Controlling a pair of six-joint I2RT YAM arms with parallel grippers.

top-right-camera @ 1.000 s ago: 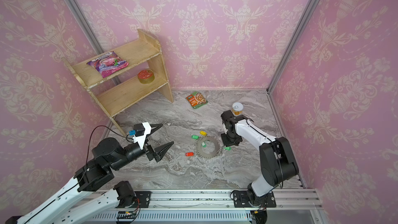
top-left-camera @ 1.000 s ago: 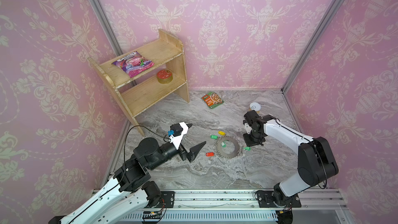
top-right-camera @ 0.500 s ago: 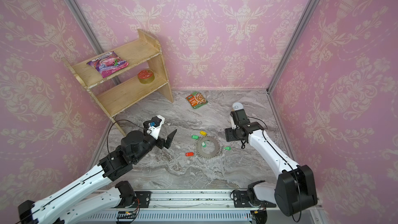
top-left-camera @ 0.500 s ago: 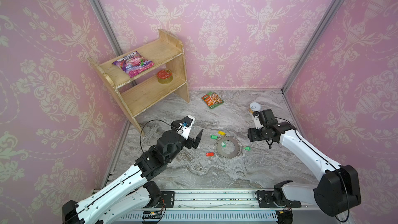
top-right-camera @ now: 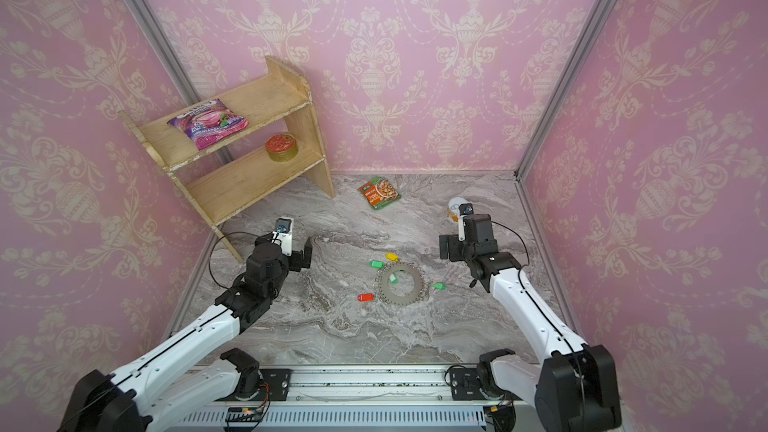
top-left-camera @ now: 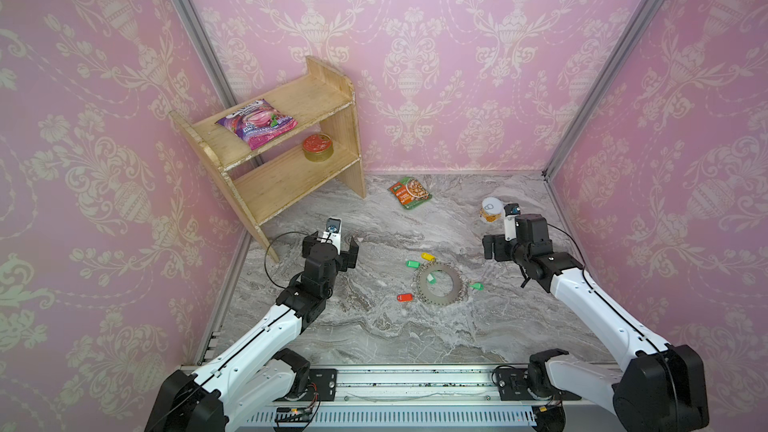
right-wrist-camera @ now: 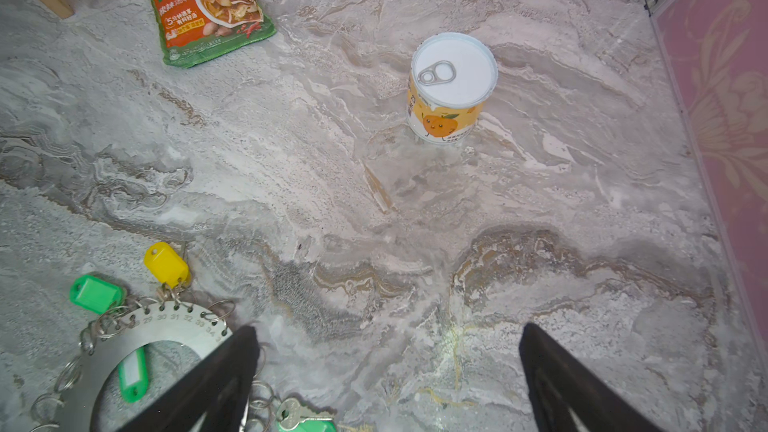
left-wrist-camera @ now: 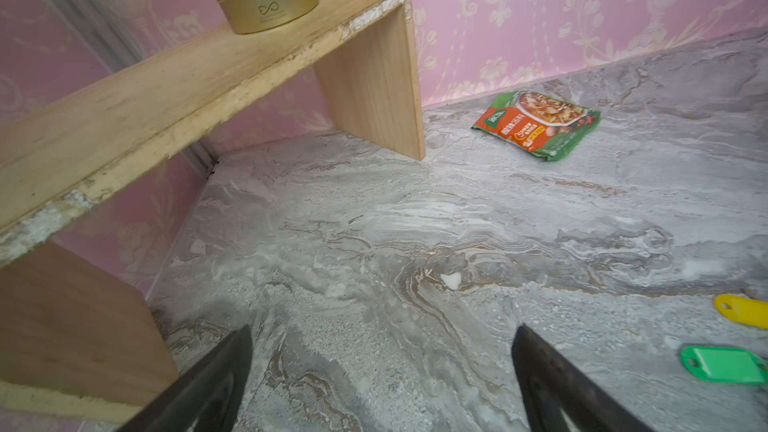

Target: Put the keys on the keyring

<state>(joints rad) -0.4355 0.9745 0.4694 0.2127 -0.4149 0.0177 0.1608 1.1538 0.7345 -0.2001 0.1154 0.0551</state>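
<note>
The keyring (top-left-camera: 453, 289) (top-right-camera: 414, 292), a flat grey plate rimmed with wire loops, lies mid-table. Round it lie keys: a yellow (top-left-camera: 427, 257) and a green one (top-left-camera: 412, 263) at its far edge, red (top-left-camera: 404, 297) on its left, green (top-left-camera: 476, 285) on its right, and another green (top-left-camera: 430, 279) inside the hole. My left gripper (top-left-camera: 331, 241) (left-wrist-camera: 382, 329) hovers open well left of the ring, empty. My right gripper (top-left-camera: 509, 245) (right-wrist-camera: 388, 327) is open and empty, raised right of the ring; the plate (right-wrist-camera: 137, 338) and a green-tagged metal key (right-wrist-camera: 305, 419) show by one finger.
A wooden shelf (top-left-camera: 291, 151) stands back left with a purple packet (top-left-camera: 257, 122) and a red-lidded tin (top-left-camera: 318, 147). A green-orange food packet (top-left-camera: 409, 193) lies near the back wall. An upright can (top-left-camera: 491, 209) stands just behind my right gripper. Pink walls close three sides.
My right gripper opened and pulled up and away from the ring's right edge, leaving the green key on the table. My left gripper swung toward the back, staying open.
</note>
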